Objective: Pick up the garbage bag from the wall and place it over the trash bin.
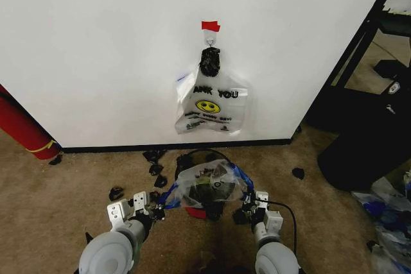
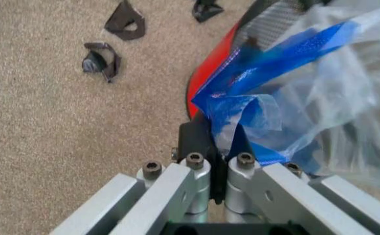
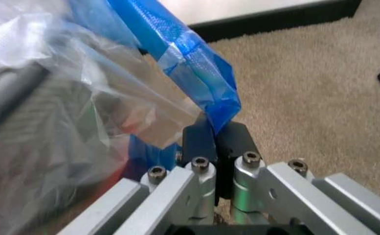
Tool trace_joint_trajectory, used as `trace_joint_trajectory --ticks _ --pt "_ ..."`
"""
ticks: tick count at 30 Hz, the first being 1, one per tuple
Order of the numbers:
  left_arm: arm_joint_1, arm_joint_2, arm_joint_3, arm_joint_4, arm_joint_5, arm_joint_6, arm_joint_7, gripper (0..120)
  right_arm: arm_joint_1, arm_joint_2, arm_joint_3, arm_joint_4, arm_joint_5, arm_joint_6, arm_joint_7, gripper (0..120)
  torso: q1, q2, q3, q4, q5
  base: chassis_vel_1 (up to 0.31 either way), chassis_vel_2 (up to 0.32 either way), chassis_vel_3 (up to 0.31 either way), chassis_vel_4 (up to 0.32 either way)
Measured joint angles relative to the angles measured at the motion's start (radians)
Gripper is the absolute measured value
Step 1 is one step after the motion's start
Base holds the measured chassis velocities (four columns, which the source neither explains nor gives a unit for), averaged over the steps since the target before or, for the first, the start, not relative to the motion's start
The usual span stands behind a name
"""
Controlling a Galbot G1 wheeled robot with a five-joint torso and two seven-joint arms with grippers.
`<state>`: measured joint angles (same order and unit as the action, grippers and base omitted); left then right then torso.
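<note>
Plainly, we read "ANK YOU" in black above a yellow smiley on the spare bag [image 1: 210, 106] hanging from the hook [image 1: 210, 38] under the red tape patch [image 1: 210, 26] on the wall [image 1: 96, 49]; smaller print below it is too fine to read. Our garbage bag [image 1: 209, 184] lies stretched over the trash bin [image 1: 194, 212] on the carpet [image 1: 58, 184], near the black baseboard [image 1: 115, 148]. Our left gripper [image 2: 219, 147] is pinched tight on one blue handle at the bin's left edge, and our right gripper [image 3: 214, 142] is clamped on the other blue handle at its right edge. Black scraps [image 1: 154, 169] litter the floor to the left and right of the bin; open carpet lies left, while dark equipment [image 1: 366, 139] crowds the right.
</note>
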<state>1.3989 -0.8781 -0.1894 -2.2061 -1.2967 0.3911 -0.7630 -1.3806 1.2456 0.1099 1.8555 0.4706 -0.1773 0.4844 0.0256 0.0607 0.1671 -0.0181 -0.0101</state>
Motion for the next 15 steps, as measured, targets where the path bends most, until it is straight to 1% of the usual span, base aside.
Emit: trace_joint_trajectory --ticks 1,8,12,15 --pt "0.0 0.0 0.0 0.0 0.0 0.0 0.0 0 0.0 0.0 0.0 0.0 0.0 0.0 0.0 0 0.0 0.0 0.0 0.0 0.0 0.0 0.0 0.0 0.0" --pt "-0.048 -0.025 0.046 0.087 0.029 -0.007 0.013 0 0.074 0.01 -0.008 -0.08 0.022 -0.002 -0.004 0 0.0 0.0 0.0 0.0 -0.0001 0.0 0.0 0.0 0.0" --pt "-0.065 -0.027 0.05 0.104 0.042 -0.018 0.018 0 0.112 0.017 -0.009 -0.101 0.035 -0.005 -0.003 0 0.0 0.0 0.0 0.0 0.0 0.0 0.0 0.0 0.0" --pt "-0.075 -0.026 0.05 0.108 0.074 -0.037 0.031 0 0.152 0.018 -0.015 -0.122 0.047 -0.01 -0.004 0 0.0 0.0 0.0 0.0 -0.0001 0.0 0.0 0.0 0.0"
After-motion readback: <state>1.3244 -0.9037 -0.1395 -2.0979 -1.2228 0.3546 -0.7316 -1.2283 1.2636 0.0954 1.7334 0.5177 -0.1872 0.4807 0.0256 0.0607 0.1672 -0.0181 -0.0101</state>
